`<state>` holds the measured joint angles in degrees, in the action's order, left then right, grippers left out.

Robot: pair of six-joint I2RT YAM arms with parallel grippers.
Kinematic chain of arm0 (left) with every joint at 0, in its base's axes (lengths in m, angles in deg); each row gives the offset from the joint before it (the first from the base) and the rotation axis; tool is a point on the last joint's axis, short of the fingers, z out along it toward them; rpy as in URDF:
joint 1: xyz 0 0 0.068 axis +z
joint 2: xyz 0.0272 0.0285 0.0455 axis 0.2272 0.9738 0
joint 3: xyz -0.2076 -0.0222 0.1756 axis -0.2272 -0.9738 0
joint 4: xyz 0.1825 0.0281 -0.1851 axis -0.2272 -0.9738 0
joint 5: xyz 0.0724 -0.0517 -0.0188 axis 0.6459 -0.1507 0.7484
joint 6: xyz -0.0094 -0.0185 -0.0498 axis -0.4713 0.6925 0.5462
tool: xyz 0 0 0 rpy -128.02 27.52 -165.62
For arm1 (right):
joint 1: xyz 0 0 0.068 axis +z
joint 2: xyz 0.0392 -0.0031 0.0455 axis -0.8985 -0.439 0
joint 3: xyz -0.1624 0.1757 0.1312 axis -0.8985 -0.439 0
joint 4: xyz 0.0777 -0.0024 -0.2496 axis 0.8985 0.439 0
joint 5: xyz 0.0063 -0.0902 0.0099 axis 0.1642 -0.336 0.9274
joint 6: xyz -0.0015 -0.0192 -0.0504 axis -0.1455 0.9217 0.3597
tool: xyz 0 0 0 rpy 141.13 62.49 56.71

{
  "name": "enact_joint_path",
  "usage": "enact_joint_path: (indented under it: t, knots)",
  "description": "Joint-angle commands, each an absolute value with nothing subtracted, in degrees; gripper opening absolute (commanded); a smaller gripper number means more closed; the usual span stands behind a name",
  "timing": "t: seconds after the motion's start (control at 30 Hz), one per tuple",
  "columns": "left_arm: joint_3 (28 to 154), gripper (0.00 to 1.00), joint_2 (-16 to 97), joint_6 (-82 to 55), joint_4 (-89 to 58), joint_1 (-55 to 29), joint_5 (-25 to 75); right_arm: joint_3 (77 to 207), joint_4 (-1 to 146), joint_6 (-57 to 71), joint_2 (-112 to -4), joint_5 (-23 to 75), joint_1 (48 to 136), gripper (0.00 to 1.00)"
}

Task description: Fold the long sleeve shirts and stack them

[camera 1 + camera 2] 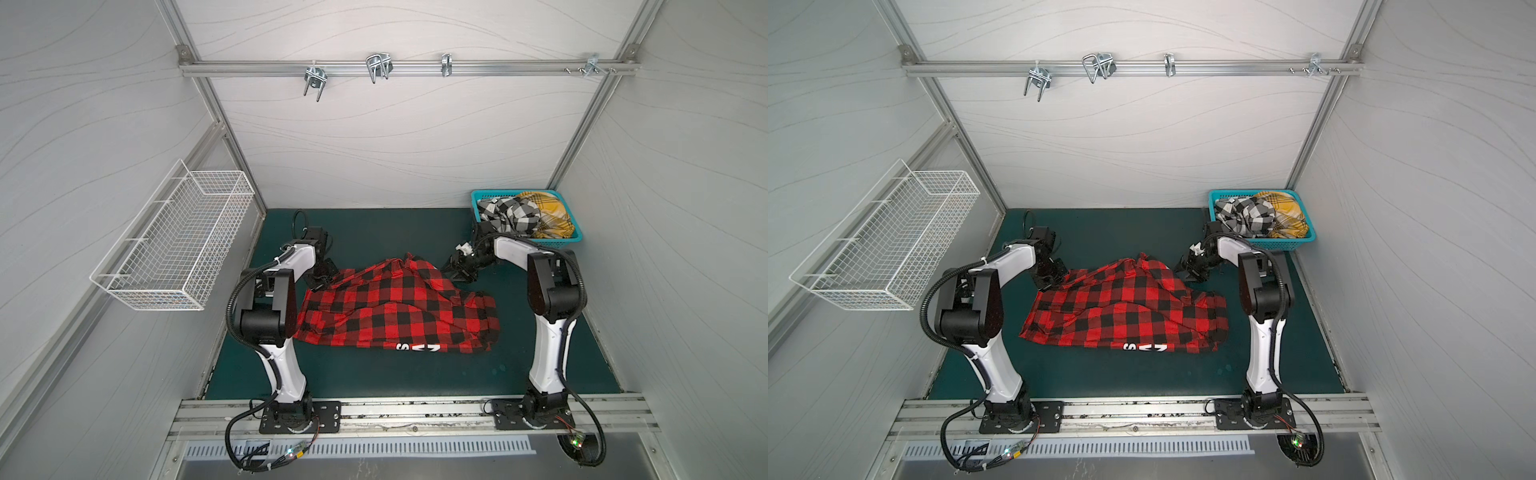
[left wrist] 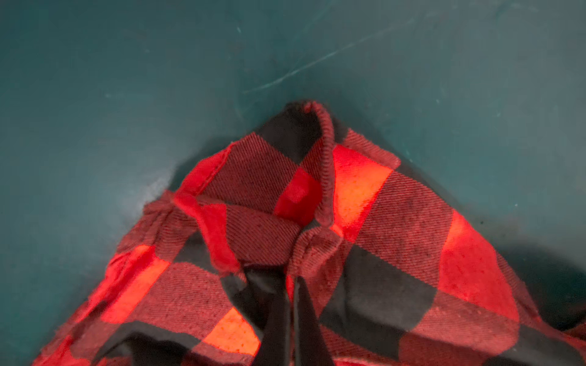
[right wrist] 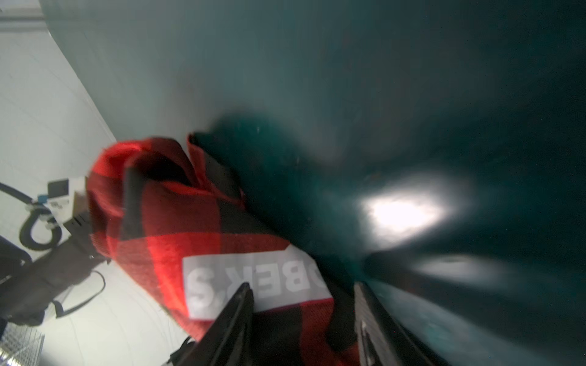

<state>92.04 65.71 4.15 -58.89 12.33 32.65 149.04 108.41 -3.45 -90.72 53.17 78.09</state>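
Red plaid: pinching the shirt (image 1: pixel 395 316), crumpled at mat (image 1: pixel 374 232) centre, in the closed left gripper (image 2: pixel 290 279), straddling its lettered fold with parted jaws of the right gripper (image 3: pixel 301 286), best closing deep before pulling evenly apart.

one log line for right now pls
red plaid shirt: rumpled on mat | left tool: shut on its edge | right tool: open, cloth between jaws | check shirt, yellow shirt: in basket

The red shirt (image 1: pixel 395 316) is spread rumpled at centre, letters toward 6 o'clock. The check shirt (image 1: pixel 509 216) and yellow shirt (image 1: pixel 548 216) are heaped, seemingly unfolded, at 2 o'clock.
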Motion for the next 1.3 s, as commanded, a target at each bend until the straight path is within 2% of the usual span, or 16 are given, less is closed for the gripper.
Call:
enact_joint_path:
  t: [0.0,0.03,0.1,0.2,0.3,0.4,0.6,0.77,1.0,1.13,1.27]
  knots:
    - [92.1,0.00,66.4,3.2,-58.6,12.7,33.9,149.0,106.7,-3.9,-91.4,56.3,79.7,0.48]
    - [92.1,0.00,66.3,3.2,-58.6,12.7,33.9,149.0,106.6,-4.0,-91.2,55.9,79.7,0.44]
    - [92.1,0.00,66.3,3.2,-58.7,12.7,34.0,149.4,106.9,-3.9,-90.4,54.7,79.6,0.28]
    - [92.1,0.00,66.2,3.1,-58.6,12.7,34.3,151.0,109.3,-1.5,-88.1,51.3,79.7,0.14]
    - [92.7,0.00,66.2,2.8,-59.3,12.9,34.6,151.9,112.1,2.1,-84.2,45.9,80.7,0.05]
    - [92.8,0.00,65.5,2.9,-59.6,13.3,34.8,151.2,113.9,5.4,-79.9,39.8,82.3,0.00]
    - [91.9,0.00,64.1,5.2,-60.2,13.5,36.6,144.5,110.4,4.7,-72.6,37.5,83.2,0.00]
    - [89.4,0.00,66.4,9.1,-59.8,13.5,37.4,143.0,108.4,3.0,-73.0,39.4,83.2,0.00]
    - [88.0,0.00,68.5,11.0,-60.6,13.8,38.5,142.3,104.8,0.6,-66.7,33.3,81.7,0.00]
    - [89.3,0.00,67.8,10.8,-61.9,14.0,39.1,142.1,103.9,-1.1,-63.1,32.0,79.3,0.00]
    - [95.6,0.00,66.5,9.7,-65.6,13.4,41.2,141.8,101.8,-3.6,-62.3,34.7,76.6,0.00]
